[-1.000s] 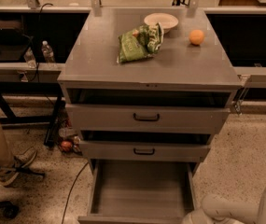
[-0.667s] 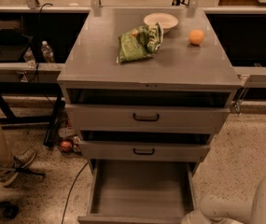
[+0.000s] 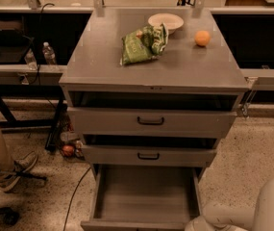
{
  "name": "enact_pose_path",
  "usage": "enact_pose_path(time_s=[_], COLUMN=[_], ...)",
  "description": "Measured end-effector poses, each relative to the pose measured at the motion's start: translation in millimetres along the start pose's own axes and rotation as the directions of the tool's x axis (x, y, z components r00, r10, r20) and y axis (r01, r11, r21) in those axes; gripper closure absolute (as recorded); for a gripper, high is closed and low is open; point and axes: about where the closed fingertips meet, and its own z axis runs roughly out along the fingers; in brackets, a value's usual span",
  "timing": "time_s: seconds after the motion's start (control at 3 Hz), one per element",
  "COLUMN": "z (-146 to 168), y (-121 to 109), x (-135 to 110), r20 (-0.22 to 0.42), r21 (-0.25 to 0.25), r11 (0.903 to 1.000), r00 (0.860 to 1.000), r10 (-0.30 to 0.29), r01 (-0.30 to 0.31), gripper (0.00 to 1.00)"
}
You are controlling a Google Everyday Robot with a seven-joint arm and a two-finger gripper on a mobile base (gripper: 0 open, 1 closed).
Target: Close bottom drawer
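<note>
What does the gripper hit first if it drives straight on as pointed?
Can't say: the gripper is out of frame, probably below the lower right corner. Only the white arm shows, beside the right front corner of the open bottom drawer, so its front is the likeliest first contact.

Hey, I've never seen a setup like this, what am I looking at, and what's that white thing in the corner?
One camera looks down at a grey cabinet with three drawers. The bottom drawer is pulled far out and looks empty. On top lie a green bag, a white bowl and an orange. The white shape at lower right is part of a robot arm; its end effector is out of view, so nothing shows as held.
</note>
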Motion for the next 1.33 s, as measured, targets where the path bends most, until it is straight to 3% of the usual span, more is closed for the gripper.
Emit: enact_pose_path(time_s=[0.67, 1.33], z=[5.0, 23.1], y=[-1.8, -18.9], x=[-9.5, -27.0], r20=[0.019, 0.080], r21=[0.004, 0.082], r11=[0.9995, 0.9928], r00=[0.999, 0.992], r10=[-0.031, -0.094], r01=[0.031, 0.087], gripper=[1.00, 1.00])
